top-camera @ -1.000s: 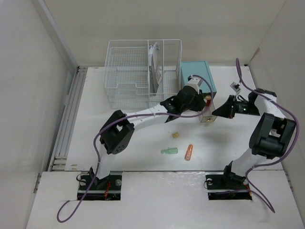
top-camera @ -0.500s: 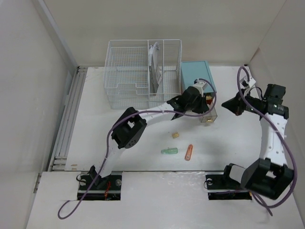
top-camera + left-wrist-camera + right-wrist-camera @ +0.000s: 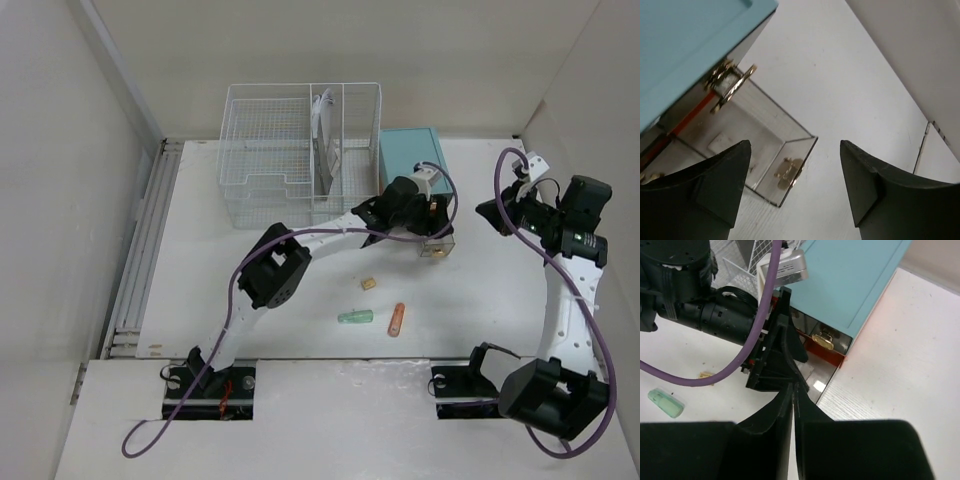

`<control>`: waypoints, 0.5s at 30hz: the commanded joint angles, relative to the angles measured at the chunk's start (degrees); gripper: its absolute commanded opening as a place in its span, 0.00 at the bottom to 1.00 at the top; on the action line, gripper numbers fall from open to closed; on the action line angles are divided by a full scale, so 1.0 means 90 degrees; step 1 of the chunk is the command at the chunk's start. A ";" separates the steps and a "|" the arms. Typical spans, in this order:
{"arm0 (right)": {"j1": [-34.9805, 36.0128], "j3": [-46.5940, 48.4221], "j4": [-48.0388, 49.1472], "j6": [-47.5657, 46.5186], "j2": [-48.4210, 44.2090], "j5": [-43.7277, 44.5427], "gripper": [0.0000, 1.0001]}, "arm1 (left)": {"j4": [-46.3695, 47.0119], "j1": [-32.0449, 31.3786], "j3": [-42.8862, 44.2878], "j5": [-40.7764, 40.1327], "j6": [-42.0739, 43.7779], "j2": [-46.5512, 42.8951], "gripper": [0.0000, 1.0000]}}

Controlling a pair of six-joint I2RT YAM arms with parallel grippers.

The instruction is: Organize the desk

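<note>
Showing two black two-finger hands over a flat, matte white bench point(image 3: 230, 290), which fills the centre of the overhead view, with a ribbed metal rail point(image 3: 140, 255) along its 9 o'clock edge.

At 12 o'clock stands one white wire basket point(image 3: 270, 150), a grid-walled box split by dividers. Just beside it, at its 3 o'clock, sits one smooth, box-shaped teal drawer cabinet point(image 3: 410, 155). One clear, glassy drawer point(image 3: 437, 245) with a gold-coloured handle point(image 3: 786, 175) projects from the cabinet toward 6 o'clock.

Three small loose pieces lie on the bench near the centre:
- one tan chip point(image 3: 368, 283)
- one translucent green capsule-shaped piece point(image 3: 355, 318)
- one orange oblong piece point(image 3: 397, 319), at 3 o'clock of the green one

The left hand point(image 3: 437, 218) has its fingers point(image 3: 720, 185) spread wide and grasps nothing. It is poised over the front of the clear drawer, and whether it touches the drawer cannot be told.

The right hand point(image 3: 488, 212) has its fingers point(image 3: 775, 415) pressed together with nothing between them. It is raised at 3 o'clock of the cabinet and stands apart from it.
</note>
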 commanded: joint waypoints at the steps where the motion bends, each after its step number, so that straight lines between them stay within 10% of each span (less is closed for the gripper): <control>1: -0.0020 0.0008 0.0063 -0.0365 -0.0167 0.0000 0.13 | 0.0221 0.0185 -0.0520 0.0107 0.0061 -0.0845 0.70; 7: -0.0020 -0.0235 -0.0833 -0.2170 -0.1104 -0.0302 0.63 | 0.0670 -0.0040 -0.2002 0.0167 0.0061 -0.2174 0.37; 10: -0.0020 -0.0401 -0.1604 -0.3576 -0.1749 -0.0798 0.60 | 0.0807 -0.0302 -0.2667 0.0099 0.0061 -0.2936 0.13; 15: -0.0020 -0.0480 -0.2973 -0.5986 -0.2180 -0.1513 0.53 | 0.0971 -0.0547 -0.3790 -0.0066 0.0061 -0.4466 0.00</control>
